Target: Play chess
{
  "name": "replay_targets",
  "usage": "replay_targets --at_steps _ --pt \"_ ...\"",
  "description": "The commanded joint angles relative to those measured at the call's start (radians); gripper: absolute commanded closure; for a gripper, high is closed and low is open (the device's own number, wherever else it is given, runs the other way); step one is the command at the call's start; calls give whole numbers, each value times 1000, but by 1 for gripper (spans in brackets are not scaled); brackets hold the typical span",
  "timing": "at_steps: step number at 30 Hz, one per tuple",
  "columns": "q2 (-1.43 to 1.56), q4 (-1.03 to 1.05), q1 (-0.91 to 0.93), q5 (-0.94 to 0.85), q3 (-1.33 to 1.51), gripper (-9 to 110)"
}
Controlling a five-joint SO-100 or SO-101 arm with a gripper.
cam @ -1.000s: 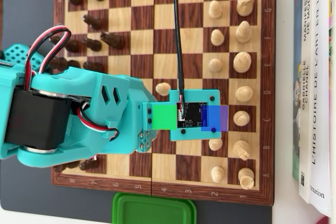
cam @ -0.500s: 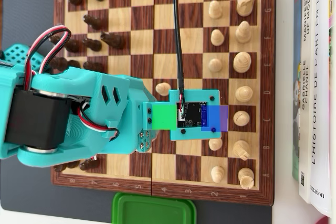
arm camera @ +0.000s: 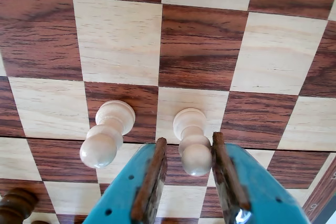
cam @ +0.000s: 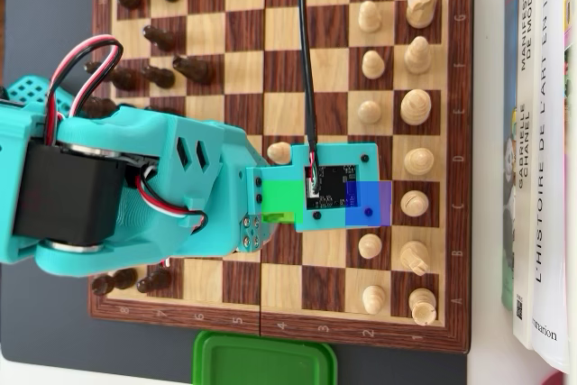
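In the wrist view my gripper (arm camera: 189, 139) is open around a white pawn (arm camera: 193, 142) that stands on the chessboard (arm camera: 118, 40). The right finger (arm camera: 226, 171) touches the pawn's head, and a gap shows between the head and the left finger (arm camera: 152, 177). A second white pawn (arm camera: 107, 140) stands one square to the left. In the overhead view the teal arm (cam: 135, 196) reaches over the board (cam: 243, 33). Its camera board (cam: 329, 191) hides the jaws and the pawn between them. A lone white pawn (cam: 280, 151) stands beside the arm.
Dark pieces (cam: 162, 38) line the board's left side in the overhead view, white pieces (cam: 416, 105) the right. A black cable (cam: 305, 51) runs up over the board. A green container (cam: 261, 358) sits below the board, and books (cam: 541, 132) lie to its right.
In the overhead view the arm and its camera board have shifted slightly upward, and the white pawn below the camera board shows more fully. No piece has changed square.
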Motion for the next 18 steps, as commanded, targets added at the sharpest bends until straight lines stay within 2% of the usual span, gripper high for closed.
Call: replay_targets --at_steps 1,11,18 --pt "15 -8 2 -5 -11 88" --pt "21 -8 9 -5 -54 88" --pt "141 -8 14 -5 -46 88"
